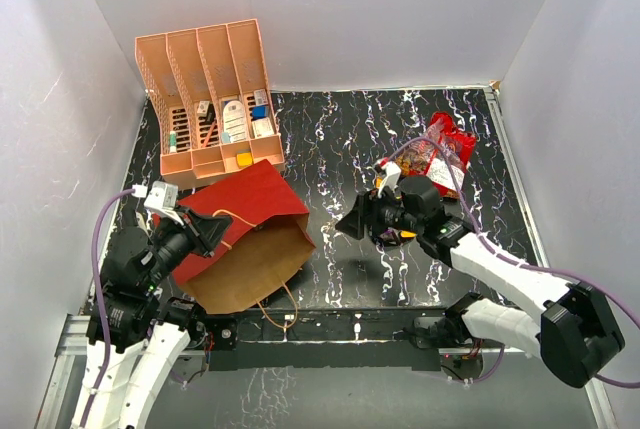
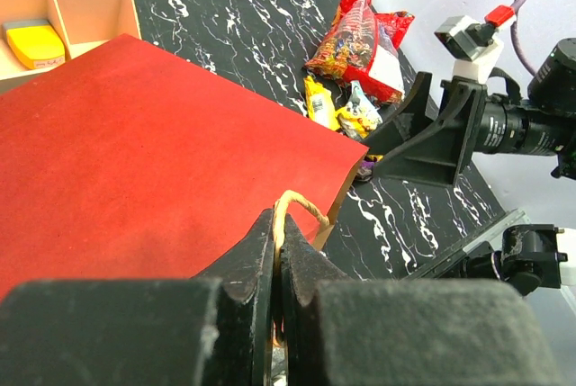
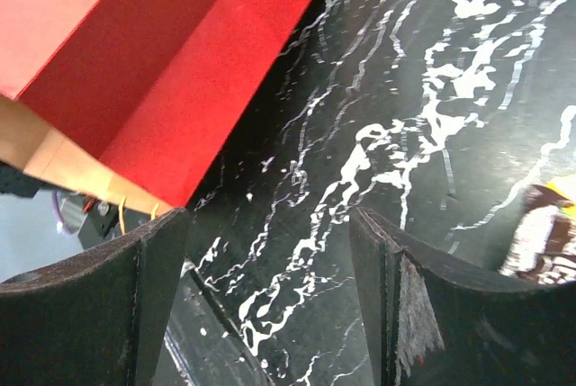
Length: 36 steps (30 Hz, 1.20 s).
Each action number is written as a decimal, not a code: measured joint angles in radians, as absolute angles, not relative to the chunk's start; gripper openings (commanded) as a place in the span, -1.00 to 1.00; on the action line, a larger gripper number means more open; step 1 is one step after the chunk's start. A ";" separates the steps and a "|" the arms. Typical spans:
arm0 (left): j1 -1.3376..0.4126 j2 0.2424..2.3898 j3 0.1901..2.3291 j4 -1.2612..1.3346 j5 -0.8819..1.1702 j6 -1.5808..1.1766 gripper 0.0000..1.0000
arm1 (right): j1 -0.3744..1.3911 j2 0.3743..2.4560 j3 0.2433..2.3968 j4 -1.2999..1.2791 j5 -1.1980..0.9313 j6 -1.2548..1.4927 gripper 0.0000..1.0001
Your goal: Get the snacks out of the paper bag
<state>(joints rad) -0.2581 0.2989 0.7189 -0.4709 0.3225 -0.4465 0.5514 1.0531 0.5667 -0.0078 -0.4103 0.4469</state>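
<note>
Here left claw (image 2: pixel 277 228) pinches the handle (image 2: pixel 293 201) of the paper bag (image 2: pixel 135 161) beside the peach rack (image 1: pixel 215 161); right claw (image 3: pixel 268 224) gapes near snacks (image 1: pixel 440 154).

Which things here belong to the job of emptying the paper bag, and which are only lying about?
Job: paper bag; its handle, pinched in the shut left gripper; open right gripper; sweets bag and small packets, out on the table.
Lying about: peach rack; its small boxes.

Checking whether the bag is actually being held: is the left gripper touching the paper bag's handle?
Touching. The left wrist view shows the tan handle of the paper bag pinched in the shut left gripper.
</note>
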 measured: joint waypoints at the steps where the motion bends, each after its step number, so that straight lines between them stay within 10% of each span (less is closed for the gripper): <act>1: -0.258 0.297 0.719 -0.471 0.323 -0.447 -1.00 | 0.569 1.056 0.567 -0.002 -0.412 0.447 0.49; 36: -0.257 0.358 0.733 -0.375 0.374 -0.533 -1.00 | 1.353 1.458 0.963 0.009 0.227 0.109 0.53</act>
<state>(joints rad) -0.2569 0.3580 0.7334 -0.3752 0.3744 -0.5327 1.3525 1.4582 0.9634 0.0090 0.2272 0.1085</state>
